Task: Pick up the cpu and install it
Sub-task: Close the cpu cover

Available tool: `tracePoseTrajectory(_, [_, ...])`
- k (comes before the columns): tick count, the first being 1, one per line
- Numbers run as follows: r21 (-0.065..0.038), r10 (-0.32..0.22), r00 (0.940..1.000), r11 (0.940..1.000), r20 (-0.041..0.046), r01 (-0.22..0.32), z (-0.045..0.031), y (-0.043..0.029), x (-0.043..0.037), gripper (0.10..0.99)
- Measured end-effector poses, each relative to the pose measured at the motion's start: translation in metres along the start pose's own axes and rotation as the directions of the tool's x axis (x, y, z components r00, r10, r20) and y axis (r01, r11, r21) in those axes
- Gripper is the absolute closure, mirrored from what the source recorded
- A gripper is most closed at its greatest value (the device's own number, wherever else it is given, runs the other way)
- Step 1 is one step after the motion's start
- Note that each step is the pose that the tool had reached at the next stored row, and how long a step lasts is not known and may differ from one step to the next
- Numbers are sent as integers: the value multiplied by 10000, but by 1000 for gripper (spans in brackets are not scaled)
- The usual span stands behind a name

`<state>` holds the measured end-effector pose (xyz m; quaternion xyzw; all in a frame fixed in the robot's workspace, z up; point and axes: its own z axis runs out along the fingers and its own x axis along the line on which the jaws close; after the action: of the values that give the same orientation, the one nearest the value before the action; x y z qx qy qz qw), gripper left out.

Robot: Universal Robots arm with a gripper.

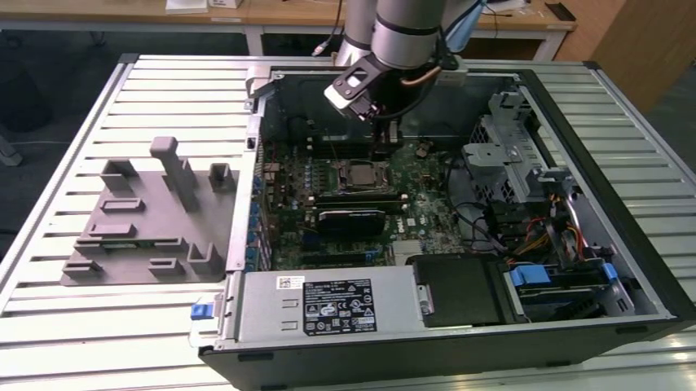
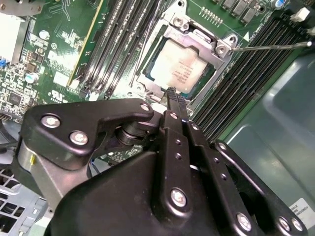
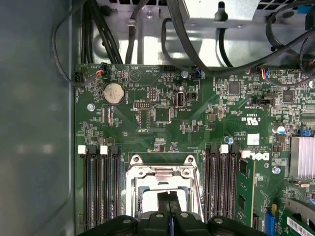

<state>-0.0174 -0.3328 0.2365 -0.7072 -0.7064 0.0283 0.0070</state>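
Currently logged: cpu in its socket, gripper closed just above it

1. Grey moulded fixture [image 1: 142, 220]. It lies flat on the slatted worktop [image 1: 65, 342] at the exterior view's left, well apart from the arm. I take its pockets for parking places for parts.

2. Computer case [image 1: 641, 269]. It is laid on its side with the panel off, so the motherboard [image 1: 425, 204] faces up and I can come at it from overhead.

3. Grey power-supply box [image 1: 326, 305]. It stands at the near edge of the case, with its black label upward. It is not part of this job.

4. The cpu [image 1: 359, 173]. It sits flat in the socket near the middle of the board, between the banks of memory slots [image 2: 123, 39]. In the second wrist view its silver top [image 2: 179, 69] shows through the metal socket frame [image 3: 160, 171], square to it. A thin retention lever [image 2: 268, 47] runs out from one corner of the frame. I cannot tell whether that lever is latched.

5. Gripper [image 1: 381, 145]. It hangs over the board just beside the socket. In both wrist views the fingers are pressed together with nothing between them [image 2: 172, 96] [image 3: 170, 216], and the tip is close over the frame's edge. With the chip lying in the socket and the gripper empty, I judge the placing done.

6. Drive cage [image 1: 511, 155] and cabling. These sit at the exterior view's right, clear of the arm.
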Motion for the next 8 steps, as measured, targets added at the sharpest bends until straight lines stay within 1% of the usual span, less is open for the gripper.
tracePoseTrajectory(5, [0,0,10000,10000,0,0,21,-35,0,980])
tracePoseTrajectory(8, [-10,0,10000,10000,-1,0,50,-63,-4,980])
